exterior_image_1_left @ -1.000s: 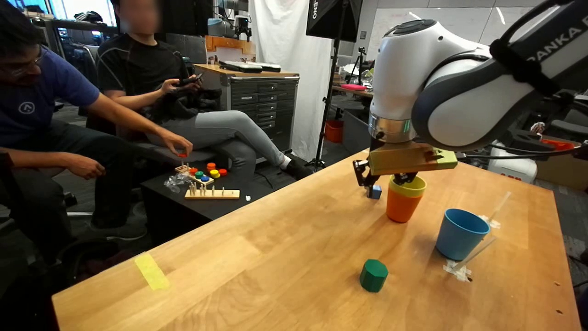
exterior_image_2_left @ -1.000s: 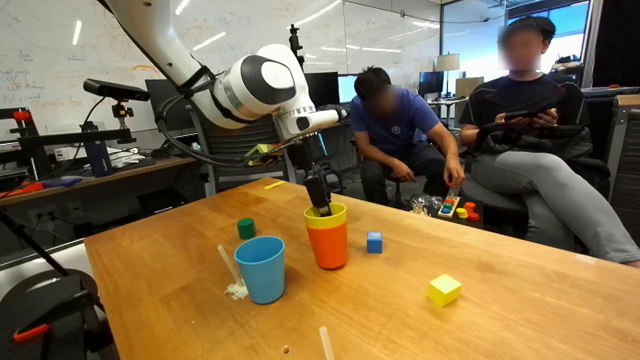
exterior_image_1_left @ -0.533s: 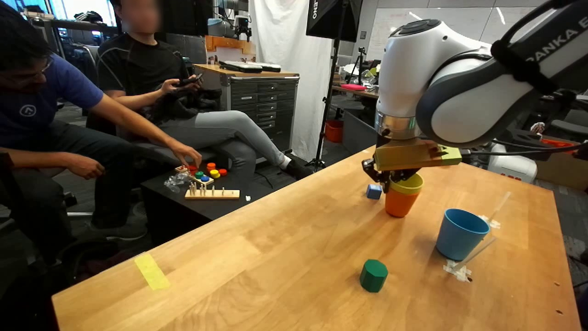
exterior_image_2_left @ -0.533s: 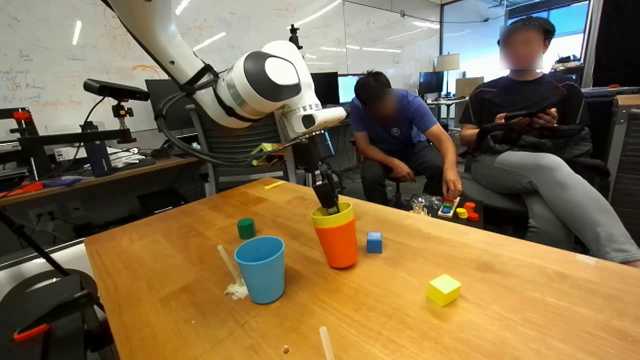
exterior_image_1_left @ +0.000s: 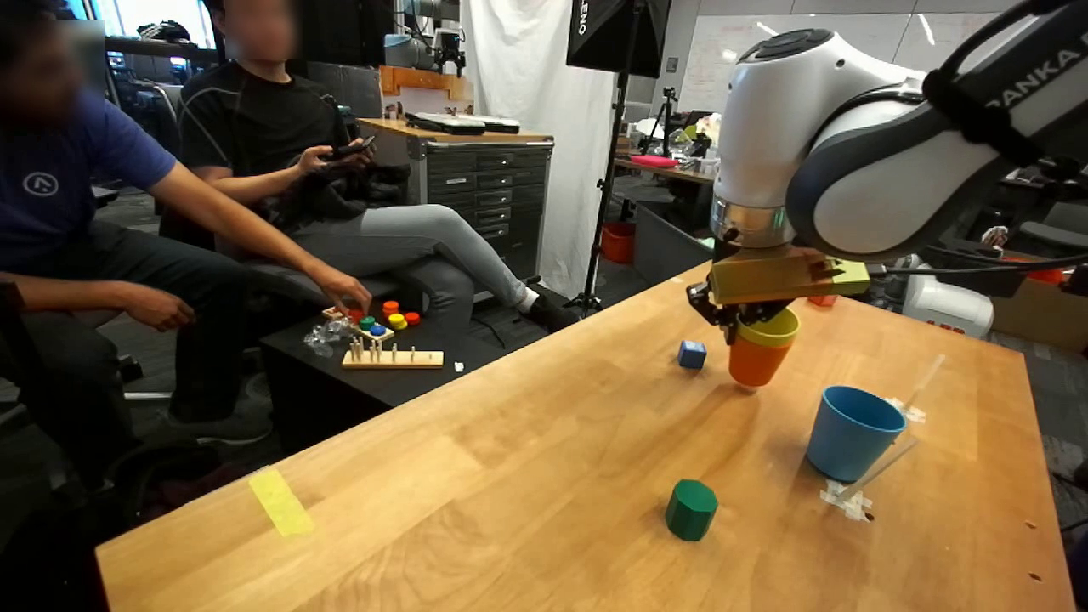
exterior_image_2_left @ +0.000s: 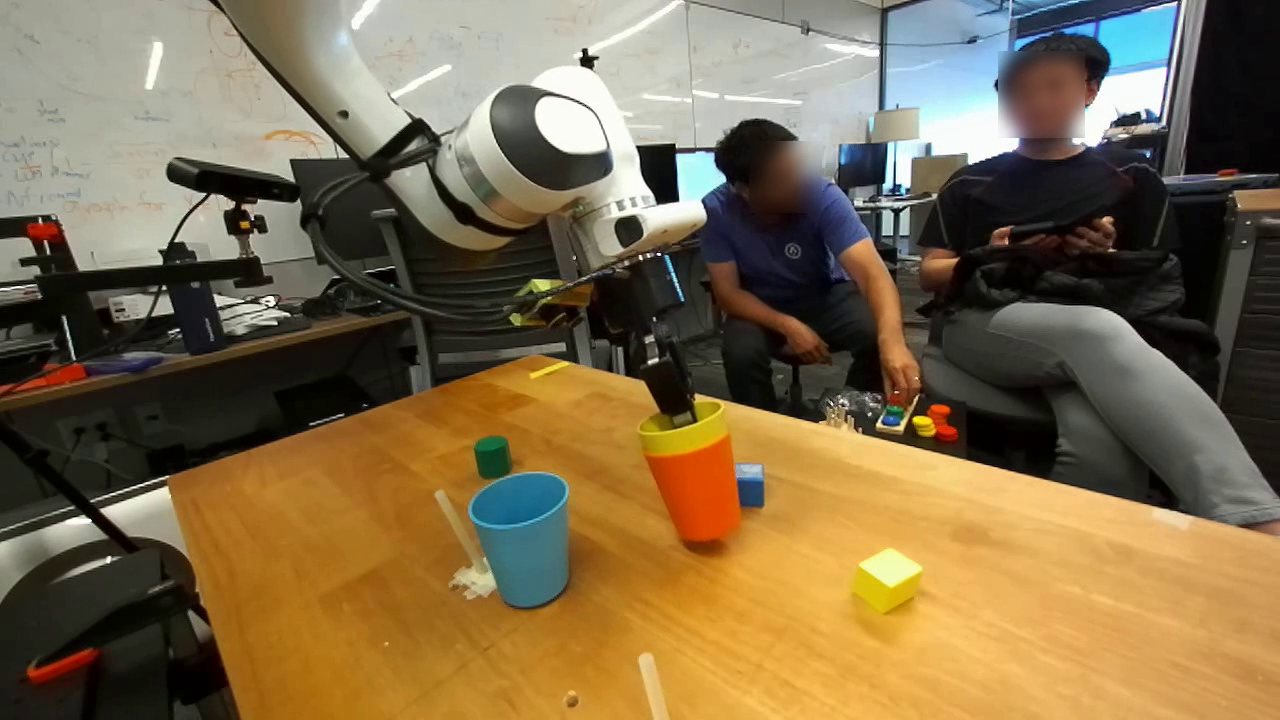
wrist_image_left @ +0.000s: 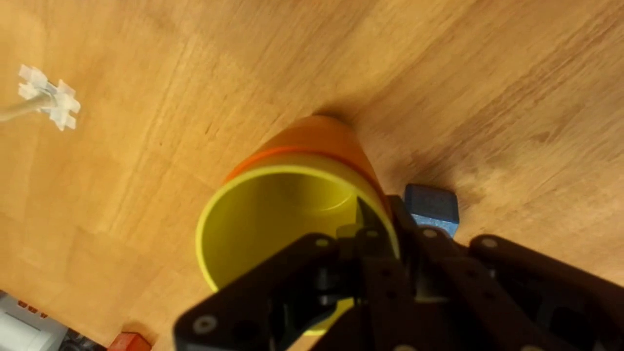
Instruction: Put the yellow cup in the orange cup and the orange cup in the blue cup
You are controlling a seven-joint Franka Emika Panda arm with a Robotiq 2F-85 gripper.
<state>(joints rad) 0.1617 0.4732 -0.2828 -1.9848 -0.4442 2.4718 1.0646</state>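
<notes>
The yellow cup (wrist_image_left: 273, 219) sits nested inside the orange cup (exterior_image_2_left: 700, 495), its rim standing above the orange one. My gripper (wrist_image_left: 378, 207) pinches the side wall of both, one finger inside the yellow cup and one outside the orange. The pair leans, and its base appears slightly off the wooden table (exterior_image_1_left: 544, 459). The blue cup (exterior_image_2_left: 535, 550) stands upright and apart on the table, its opening facing up; in an exterior view the blue cup (exterior_image_1_left: 850, 433) is at the right of the held pair.
Near the held cups lies a small blue block (wrist_image_left: 431, 207). A green block (exterior_image_1_left: 691, 510), a yellow block (exterior_image_2_left: 888, 580) and a red block (wrist_image_left: 129, 342) are also on the table. Thin clear rods (exterior_image_1_left: 884, 467) taped upright stand close to the blue cup. Two people sit beyond the table.
My gripper has closed on the cups' wall. The nested cups have tilted, shifted away from the blue cup in an exterior view, and risen slightly. The blue cup has not moved.
</notes>
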